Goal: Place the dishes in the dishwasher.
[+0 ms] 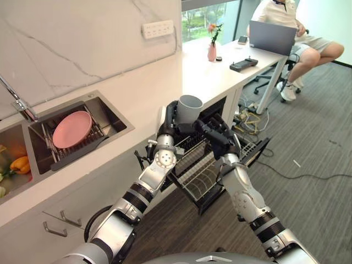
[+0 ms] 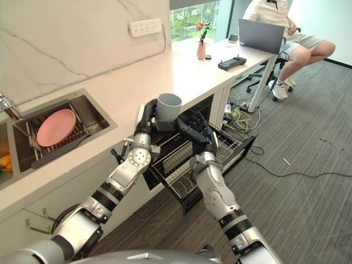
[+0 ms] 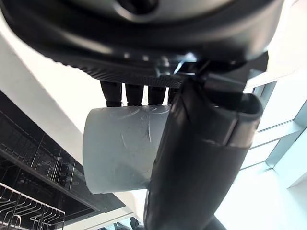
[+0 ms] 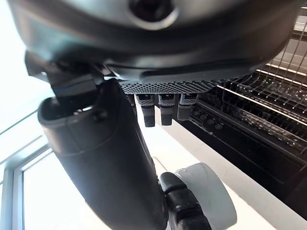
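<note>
While the left robot hand (image 1: 171,122) clasps the cup (image 1: 190,109) above the tabletop's front edge, right robot hand (image 1: 217,133) w/ relaxed fingers is close; a bump could drop the cup beside the rack (image 1: 206,179).

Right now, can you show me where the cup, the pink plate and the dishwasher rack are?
grey cup (image 1: 190,110), left eye view, on its outer wall below the rim.
pink plate (image 1: 72,129), left eye view, middle of its face.
dishwasher rack (image 1: 204,179), left eye view, on the wire grid.
</note>
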Available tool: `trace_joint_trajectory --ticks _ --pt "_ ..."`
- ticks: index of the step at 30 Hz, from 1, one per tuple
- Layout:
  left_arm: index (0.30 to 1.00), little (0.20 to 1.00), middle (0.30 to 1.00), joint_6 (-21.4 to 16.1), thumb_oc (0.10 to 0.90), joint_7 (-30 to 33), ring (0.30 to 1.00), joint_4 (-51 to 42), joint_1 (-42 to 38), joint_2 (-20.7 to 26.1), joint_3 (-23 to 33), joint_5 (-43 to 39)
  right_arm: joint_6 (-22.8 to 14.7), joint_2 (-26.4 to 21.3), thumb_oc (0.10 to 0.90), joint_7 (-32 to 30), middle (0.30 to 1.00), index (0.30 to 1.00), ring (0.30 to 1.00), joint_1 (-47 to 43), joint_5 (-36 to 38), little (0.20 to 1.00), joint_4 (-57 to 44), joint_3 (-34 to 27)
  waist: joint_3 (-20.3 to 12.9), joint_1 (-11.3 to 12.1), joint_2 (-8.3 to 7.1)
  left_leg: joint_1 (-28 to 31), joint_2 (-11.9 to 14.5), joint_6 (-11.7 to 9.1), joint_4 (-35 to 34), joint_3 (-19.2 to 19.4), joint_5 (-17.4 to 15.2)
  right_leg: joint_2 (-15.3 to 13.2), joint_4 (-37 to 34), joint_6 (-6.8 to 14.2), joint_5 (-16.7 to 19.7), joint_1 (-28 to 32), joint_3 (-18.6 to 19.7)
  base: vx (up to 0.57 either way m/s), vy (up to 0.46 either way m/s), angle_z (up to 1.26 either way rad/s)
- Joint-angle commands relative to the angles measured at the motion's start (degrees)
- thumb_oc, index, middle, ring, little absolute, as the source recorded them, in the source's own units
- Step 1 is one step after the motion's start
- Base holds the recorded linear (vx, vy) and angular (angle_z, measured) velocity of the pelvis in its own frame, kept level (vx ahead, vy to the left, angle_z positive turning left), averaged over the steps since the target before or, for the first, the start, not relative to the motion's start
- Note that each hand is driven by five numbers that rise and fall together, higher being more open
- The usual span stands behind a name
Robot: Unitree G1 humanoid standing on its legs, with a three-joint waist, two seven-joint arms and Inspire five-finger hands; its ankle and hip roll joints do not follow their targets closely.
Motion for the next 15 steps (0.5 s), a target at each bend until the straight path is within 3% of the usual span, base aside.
trace_joint_trajectory --ticks 1,15 --pt "0.3 0.3 0.3 -9.0 0.4 -0.7 0.3 -3.2 -11.6 -1.3 -3.6 1.2 -2.6 1.1 0.8 3.5 0.9 0.9 0.9 -9.2 -3.4 0.9 -0.3 -2.9 -2.3 1.8 -0.67 1.5 -0.7 -0.2 0.5 -1.7 -4.5 -3.5 0.7 4.4 -5.6 3.0 -5.5 0.0 0.0 0.0" --pt "0.3 0.3 0.3 -11.0 0.4 -10.0 0.3 -2.7 -7.5 -4.1 -4.7 -10.7 3.1 -4.2 0.8 16.4 0.9 0.9 0.9 -11.3 1.6 0.9 3.9 1.6 -2.1 3.5 -1.33 1.0 -0.9 -0.3 0.5 -2.8 -4.1 -3.4 0.7 4.4 -5.5 3.3 -6.4 -0.01 -0.015 0.06"
